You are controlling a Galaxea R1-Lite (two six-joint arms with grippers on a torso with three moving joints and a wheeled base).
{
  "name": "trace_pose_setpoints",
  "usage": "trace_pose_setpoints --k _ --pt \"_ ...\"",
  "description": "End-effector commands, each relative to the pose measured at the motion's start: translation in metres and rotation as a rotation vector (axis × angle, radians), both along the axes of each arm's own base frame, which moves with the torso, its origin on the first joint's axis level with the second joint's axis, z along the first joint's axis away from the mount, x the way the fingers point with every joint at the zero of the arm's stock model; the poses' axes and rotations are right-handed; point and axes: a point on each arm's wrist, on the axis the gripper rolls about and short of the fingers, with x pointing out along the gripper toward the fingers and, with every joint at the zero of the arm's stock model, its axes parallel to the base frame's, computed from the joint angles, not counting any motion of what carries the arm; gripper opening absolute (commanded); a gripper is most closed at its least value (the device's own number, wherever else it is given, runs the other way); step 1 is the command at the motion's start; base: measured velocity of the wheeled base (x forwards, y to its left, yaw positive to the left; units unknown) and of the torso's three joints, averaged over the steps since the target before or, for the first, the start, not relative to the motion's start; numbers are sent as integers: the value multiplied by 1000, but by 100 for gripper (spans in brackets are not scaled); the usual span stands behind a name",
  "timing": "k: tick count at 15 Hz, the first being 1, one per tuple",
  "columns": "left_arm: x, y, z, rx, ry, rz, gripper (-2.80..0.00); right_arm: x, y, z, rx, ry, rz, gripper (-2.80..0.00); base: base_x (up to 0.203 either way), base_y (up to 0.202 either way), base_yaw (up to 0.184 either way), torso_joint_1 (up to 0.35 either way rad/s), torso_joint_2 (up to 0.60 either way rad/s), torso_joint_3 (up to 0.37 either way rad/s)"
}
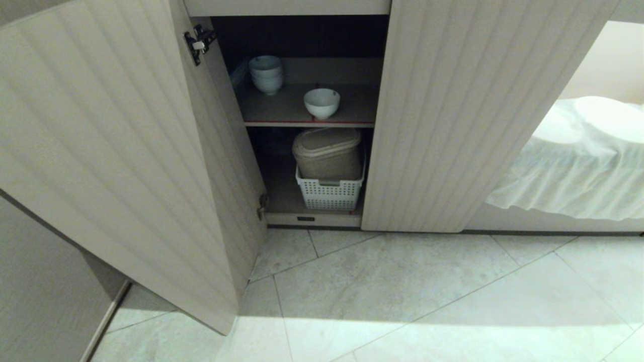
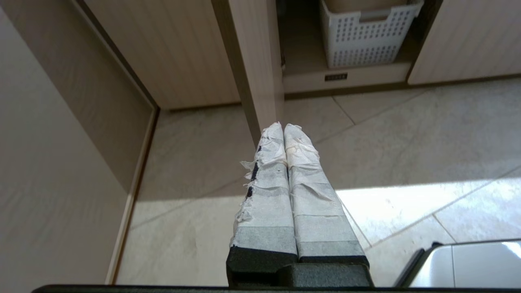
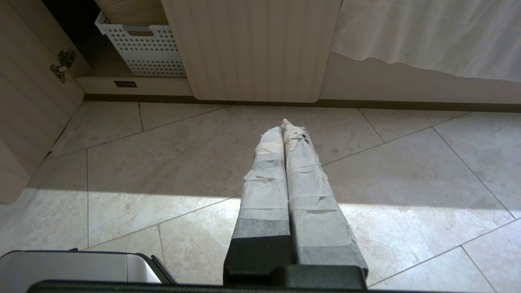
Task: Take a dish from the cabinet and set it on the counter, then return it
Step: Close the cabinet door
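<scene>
Both the left gripper (image 2: 283,127) and right gripper (image 3: 285,126) hung pressed closed and empty, over the floor, short of the cabinet (image 1: 443,115); the dish (image 1: 321,103) on its upper shelf looked light, slick, breakable, best pinched at the rim.

text: none legible | cabinet (image 1: 443,115) base: small dark label (image 2: 336,76), unreadable

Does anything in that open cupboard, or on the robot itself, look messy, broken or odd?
Mostly tidy. The dish sits upright on the cabinet shelf near the bowl stack. The one oddity: the white tape wrapping the left end effector is frayed and peeling; the right end effector looks similarly worn.
</scene>
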Motion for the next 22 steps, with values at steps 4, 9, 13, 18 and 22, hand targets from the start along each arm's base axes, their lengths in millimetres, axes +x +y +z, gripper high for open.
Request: trace_pose_setpoints --k 4,9,13,18,22 --pt "7 0 2 -3 93 3 -280 0 0 0 0 -1 -1 -280 0 0 0 0 0 0" --pt "18 0 3 -26 219 58 -280 0 0 0 0 -1 0 -280 0 0 0 0 0 0" --pt "22 0 4 -44 255 211 -280 0 0 0 0 0 1 -280 0 0 0 0 0 0" --pt "33 5 11 -78 275 387 -280 0 0 0 0 0 1 -280 0 0 0 0 0 0" --pt "40 9 24 -80 232 445 -280 0 0 0 0 0 1 -280 0 0 0 0 0 0"
